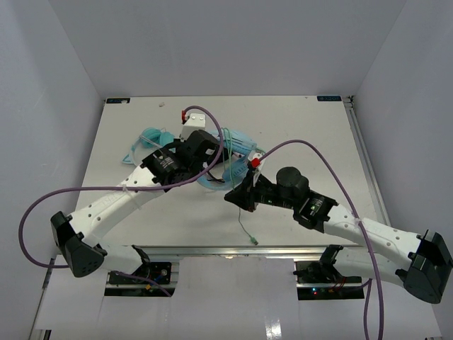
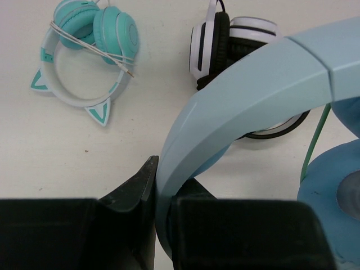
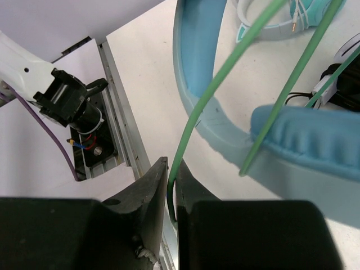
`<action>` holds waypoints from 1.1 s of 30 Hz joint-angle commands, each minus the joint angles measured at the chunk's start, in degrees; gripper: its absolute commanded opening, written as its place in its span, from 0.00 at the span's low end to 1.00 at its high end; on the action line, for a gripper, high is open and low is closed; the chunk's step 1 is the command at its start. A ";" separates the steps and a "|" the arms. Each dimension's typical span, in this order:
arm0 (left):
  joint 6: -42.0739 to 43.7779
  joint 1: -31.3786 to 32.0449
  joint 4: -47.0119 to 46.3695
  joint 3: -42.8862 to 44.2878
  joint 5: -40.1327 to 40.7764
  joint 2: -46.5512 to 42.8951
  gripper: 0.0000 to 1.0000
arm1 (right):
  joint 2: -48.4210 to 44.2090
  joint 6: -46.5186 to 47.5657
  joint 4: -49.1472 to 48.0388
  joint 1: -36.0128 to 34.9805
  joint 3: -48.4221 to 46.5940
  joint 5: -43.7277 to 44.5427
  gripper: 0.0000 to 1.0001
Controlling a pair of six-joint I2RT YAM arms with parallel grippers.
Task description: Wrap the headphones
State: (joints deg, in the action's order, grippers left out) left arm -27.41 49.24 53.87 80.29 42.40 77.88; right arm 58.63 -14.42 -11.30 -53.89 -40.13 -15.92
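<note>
Your left gripper (image 2: 163,222) is pinched almost closed on the headband (image 2: 253,84) of the light blue headphones (image 1: 241,143), mid-table (image 1: 304,120). Your right gripper (image 3: 172,208) is squeezed tight around their green cable (image 3: 194,118).

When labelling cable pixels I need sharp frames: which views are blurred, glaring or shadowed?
Top external: even light, faint shadows, no glare, sharp. Left wrist: headband near the lens slightly soft, cat-ear headphones behind crisp. Right wrist: green cable softly blurred up close, fingers black and featureless.
</note>
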 commanded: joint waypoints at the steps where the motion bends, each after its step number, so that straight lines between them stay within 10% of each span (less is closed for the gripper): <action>1: -4.41 -0.37 -7.63 0.57 -1.17 -5.76 0.00 | -0.36 0.89 -4.16 -3.49 2.59 9.97 0.17; 12: -5.02 -0.46 -7.73 0.48 -3.41 -10.82 0.00 | 4.26 1.94 -13.89 -5.43 9.59 18.81 0.10; 33: -6.87 -0.46 -6.50 2.45 -5.12 -11.48 0.00 | 15.10 3.51 -50.73 -5.43 22.09 13.89 0.31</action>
State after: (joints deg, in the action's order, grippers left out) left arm -31.22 48.60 52.22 79.55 38.13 69.62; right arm 72.07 -12.19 -51.22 -59.00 -18.96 -1.56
